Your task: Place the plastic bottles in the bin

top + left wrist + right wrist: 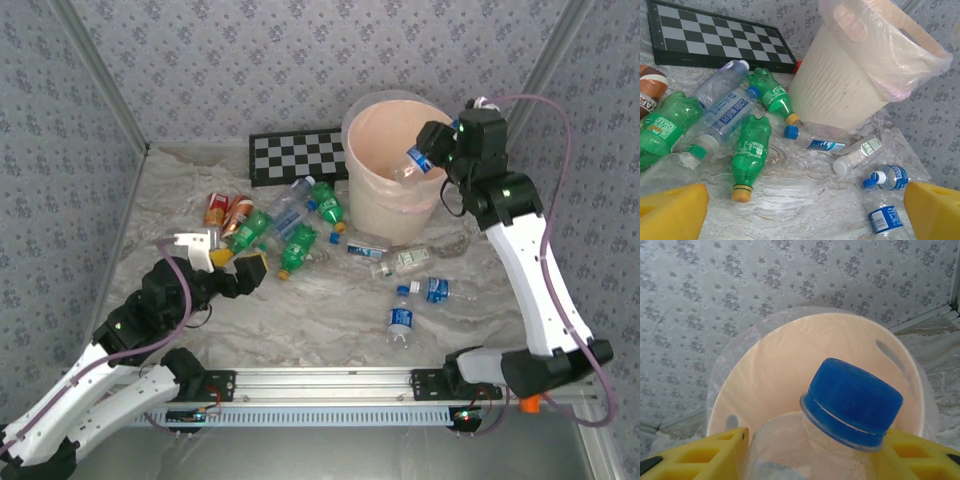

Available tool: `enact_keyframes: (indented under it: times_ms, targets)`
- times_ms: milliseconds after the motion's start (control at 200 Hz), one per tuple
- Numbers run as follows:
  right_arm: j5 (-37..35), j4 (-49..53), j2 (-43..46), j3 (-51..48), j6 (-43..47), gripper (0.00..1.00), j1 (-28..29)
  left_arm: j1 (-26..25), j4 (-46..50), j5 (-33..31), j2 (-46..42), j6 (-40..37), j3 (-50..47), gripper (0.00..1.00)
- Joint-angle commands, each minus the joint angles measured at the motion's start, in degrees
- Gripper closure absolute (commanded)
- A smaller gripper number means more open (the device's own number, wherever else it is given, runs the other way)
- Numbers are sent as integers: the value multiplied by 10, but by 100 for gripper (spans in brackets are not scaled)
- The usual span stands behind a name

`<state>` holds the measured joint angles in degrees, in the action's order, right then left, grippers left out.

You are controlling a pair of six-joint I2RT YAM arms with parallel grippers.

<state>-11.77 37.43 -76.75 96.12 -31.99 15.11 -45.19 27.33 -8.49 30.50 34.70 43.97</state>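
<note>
Overhead, right end effector pinching blue-capped clear bottle over bin, left end effector spread

The bin is peach, the checkerboard black-and-white; green bottles have yellow caps, a clear bottle a blue cap. Walls are grey-flowered, fingers yellow.

The bin gapes open above; bottles clutter the table left of it; near strip seems passable.
</note>
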Motion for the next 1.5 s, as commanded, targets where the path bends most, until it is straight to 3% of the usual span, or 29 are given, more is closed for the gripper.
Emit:
enact_keyframes:
  times_ms: [0,225,380,840,1139,1494]
  targets:
    - [29,16,-41,54,0,45,-16,-5,8,17,-9,-14,25,0]
    - [11,45,-120,125,22,43,-32,-5,17,18,-12,-16,29,0]
    - [0,74,-131,153,26,0,-32,-5,29,10,-18,-16,31,0]
    - [-25,20,3,13,53,0,30,-5,-6,22,0,-10,17,0]
    - [-50,27,97,-95,72,0,93,-10,-49,76,43,2,3,0]
    - [-119,80,207,-247,39,0,201,-94,-102,66,127,-23,-7,0]
